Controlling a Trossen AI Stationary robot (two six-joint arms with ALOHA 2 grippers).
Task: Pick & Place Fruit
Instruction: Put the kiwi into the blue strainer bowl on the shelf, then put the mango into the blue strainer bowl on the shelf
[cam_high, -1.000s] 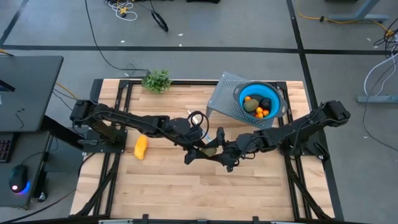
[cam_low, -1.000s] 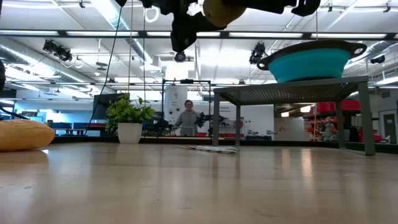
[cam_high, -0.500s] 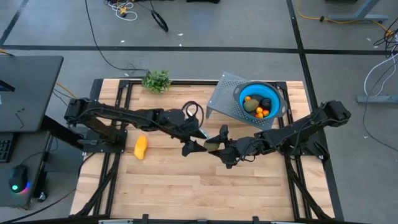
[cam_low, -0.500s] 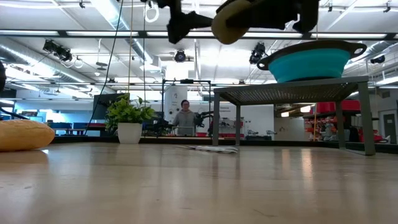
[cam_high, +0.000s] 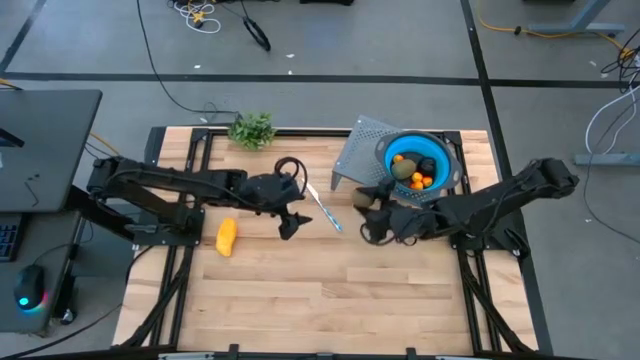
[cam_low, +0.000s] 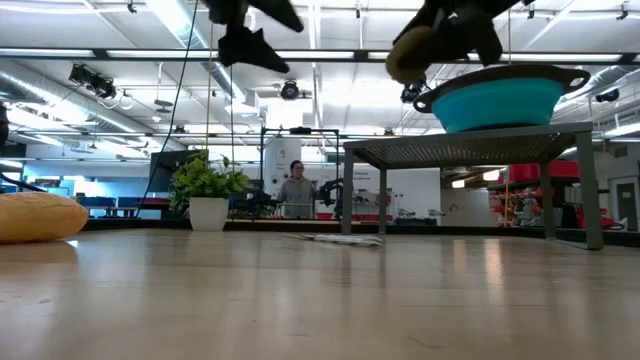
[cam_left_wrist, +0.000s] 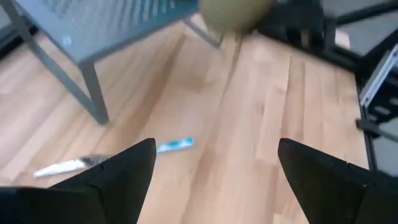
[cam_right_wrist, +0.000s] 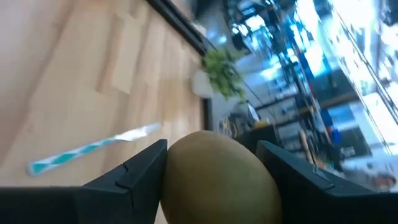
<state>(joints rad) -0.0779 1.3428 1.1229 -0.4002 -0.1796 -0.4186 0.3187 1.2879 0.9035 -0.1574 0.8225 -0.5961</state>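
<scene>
Between right-wrist fingers (cam_right_wrist: 211, 186): olive-brown oval (cam_right_wrist: 217, 177), overhead half-hidden.

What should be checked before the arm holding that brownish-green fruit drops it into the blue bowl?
1. Olive-brown fruit sits between the right end effector's fingers: ok.
2. Fruit is above the blue bowl: not ok, beside the rack, short of the bowl.
3. Left end effector open, empty, away from the handover spot: ok.
4. Room left in the bowl: ok.
5. Yellow fruit on the table awaits pickup: ok.
</scene>
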